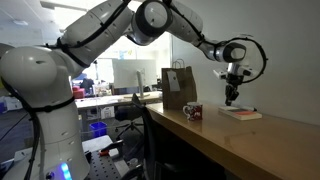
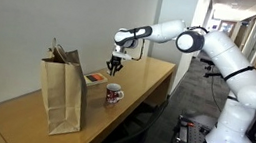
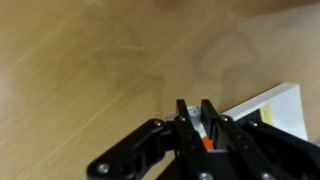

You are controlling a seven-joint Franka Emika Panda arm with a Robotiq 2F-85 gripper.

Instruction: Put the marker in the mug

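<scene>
My gripper point(image 3: 195, 112) is shut on the marker point(image 3: 194, 117), a pale stick, seen end-on between the fingers in the wrist view. In both exterior views the gripper point(image 1: 231, 99) point(image 2: 114, 72) hangs above the wooden table, over the flat book point(image 1: 241, 113) point(image 2: 96, 78). The mug point(image 1: 192, 112) point(image 2: 114, 95), small and dark with red and white patterning, stands upright on the table beside the brown bag, apart from the gripper. The marker shows small in the first exterior view.
A tall brown paper bag point(image 1: 178, 88) point(image 2: 63, 95) stands on the table point(image 1: 260, 140) point(image 2: 20, 122) near the mug. The book's white edge shows in the wrist view point(image 3: 270, 105). The table edge drops off beside the mug; a wall runs behind.
</scene>
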